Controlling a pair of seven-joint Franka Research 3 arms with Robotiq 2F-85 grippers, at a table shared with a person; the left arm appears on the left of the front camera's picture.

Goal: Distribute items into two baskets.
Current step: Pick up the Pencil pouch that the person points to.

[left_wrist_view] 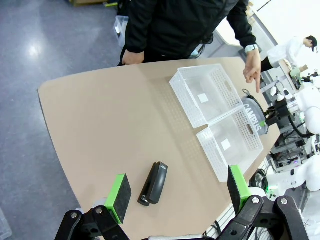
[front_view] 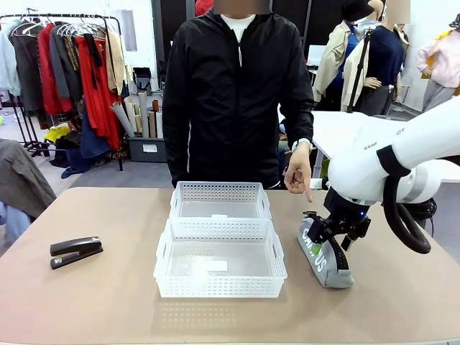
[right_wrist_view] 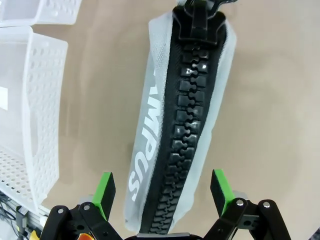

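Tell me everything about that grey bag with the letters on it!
The grey pouch looks like soft mesh fabric, with white CAMPUS letters on its side and a chunky black zip, closed, facing up. It rests on the table, just right of the near basket. The open right gripper straddles it, pads apart from its sides.

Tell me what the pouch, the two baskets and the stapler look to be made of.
Pouch: grey mesh-like fabric, matte, with a chunky black zip, probably moulded plastic. Near basket and far basket: white, slightly translucent plastic, perforated walls. Stapler: black, smooth casing, plastic or painted metal; cannot tell.
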